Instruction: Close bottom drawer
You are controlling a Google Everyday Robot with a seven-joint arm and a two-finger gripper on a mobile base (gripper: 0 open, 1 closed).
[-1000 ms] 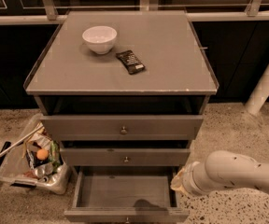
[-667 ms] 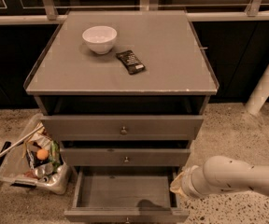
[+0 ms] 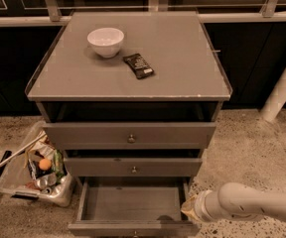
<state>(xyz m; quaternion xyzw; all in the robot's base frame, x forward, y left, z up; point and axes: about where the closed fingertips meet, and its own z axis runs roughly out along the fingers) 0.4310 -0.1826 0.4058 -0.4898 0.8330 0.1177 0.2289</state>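
The bottom drawer (image 3: 132, 202) is pulled out of the grey cabinet, and its plain grey inside shows. Its narrow front panel (image 3: 108, 228) lies at the picture's lower edge, with the small round knob (image 3: 135, 234) half cut off. My gripper (image 3: 186, 210) is at the end of the pale arm (image 3: 252, 205), which reaches in from the right. It sits low, beside the drawer's front right corner, close to the right side wall. I cannot tell whether it touches the drawer.
The middle drawer (image 3: 133, 166) and top drawer (image 3: 130, 135) stand slightly out above. A white bowl (image 3: 106, 41) and a dark packet (image 3: 138, 65) lie on the cabinet top (image 3: 182, 58). A clear bin of rubbish (image 3: 36, 170) stands on the floor at the left. A white post (image 3: 284, 83) is at the right.
My arm and gripper have dropped lower in the picture, toward the drawer's front right corner. The bottom drawer looks as far open as before.
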